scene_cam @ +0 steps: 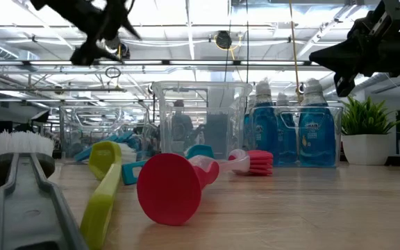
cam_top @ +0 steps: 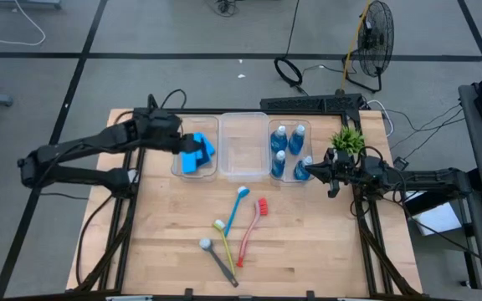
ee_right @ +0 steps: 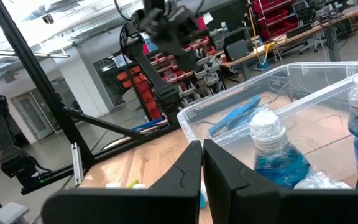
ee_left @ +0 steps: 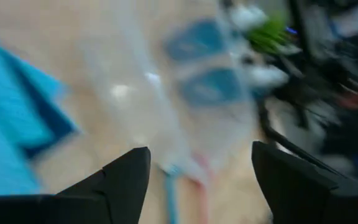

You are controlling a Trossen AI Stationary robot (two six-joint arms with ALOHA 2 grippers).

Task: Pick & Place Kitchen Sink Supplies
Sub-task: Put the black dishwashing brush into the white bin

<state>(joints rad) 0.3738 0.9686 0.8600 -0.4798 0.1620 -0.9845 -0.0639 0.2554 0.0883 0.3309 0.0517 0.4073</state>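
Overhead, the wooden worktop [cam_top: 308, 242] carries three clear bins: sponges [cam_top: 197, 153] in the left, bottles [cam_top: 289, 150] in the right. Brushes [cam_top: 233, 230] lie loose nearer the front. Left tool [cam_top: 182, 140] hangs spread above the sponges; right tool [cam_top: 310, 170], pressed together, sits beside the bottles. A fan [cam_top: 376, 38] stands on the floor behind.

The clear bottles of blue liquid [scene_cam: 317, 132] at about 3 o'clock in the low view carry blue front labels [scene_cam: 316, 133] with a band of white lettering, but the print is too small to make out. No other text, number or sign is legible.
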